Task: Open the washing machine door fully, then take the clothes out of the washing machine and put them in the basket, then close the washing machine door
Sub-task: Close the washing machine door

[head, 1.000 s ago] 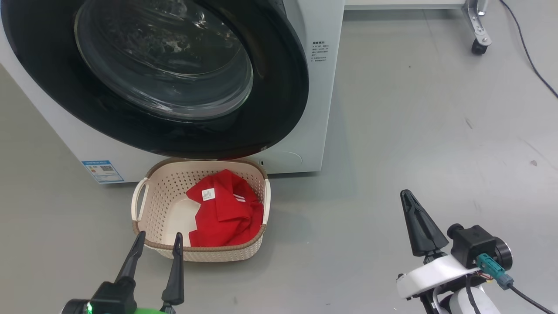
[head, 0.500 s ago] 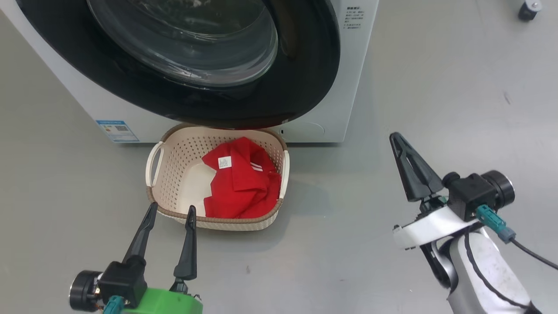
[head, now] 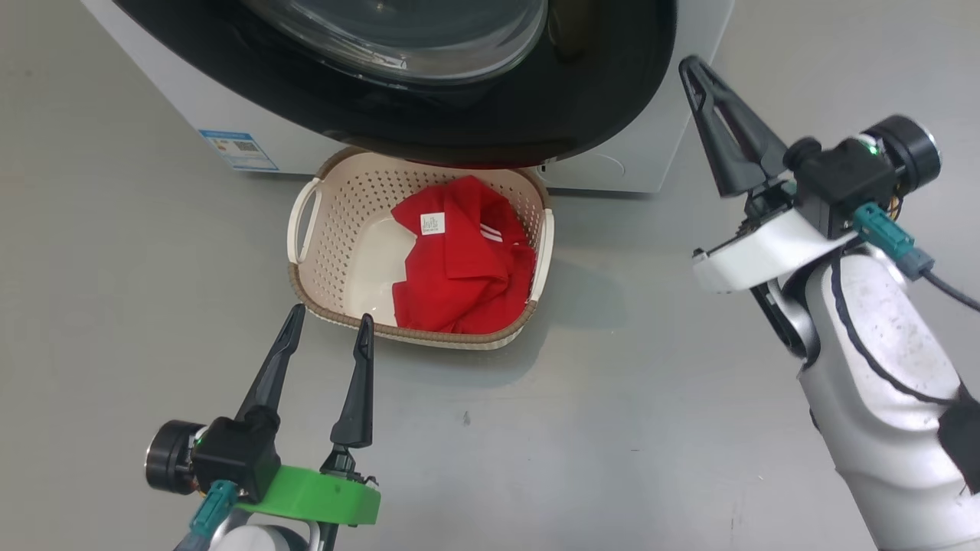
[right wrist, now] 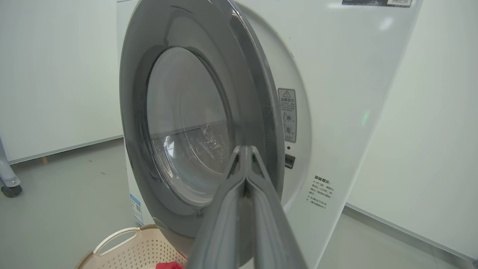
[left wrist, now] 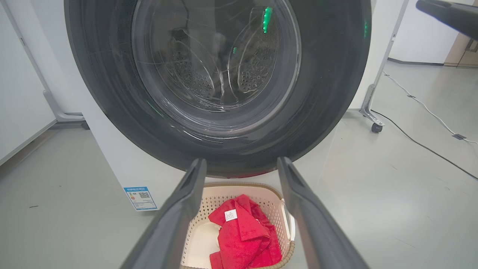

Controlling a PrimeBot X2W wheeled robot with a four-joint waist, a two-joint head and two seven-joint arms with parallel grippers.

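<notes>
Washing machine door (head: 597, 92) overhangs the rear rim of the basket (head: 337, 222), which holds the red clothes (head: 459, 268). Right gripper (head: 693, 73), fingers pressed together, has risen to beside the door's rim. Left gripper (head: 331, 315), fingers apart, stays before the basket.

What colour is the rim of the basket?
Brown, with a woven look, around the cream basket; clearest in the head view.

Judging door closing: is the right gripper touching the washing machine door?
Cannot tell: head view shows right gripper beside washing machine door rim, gap unclear.
</notes>
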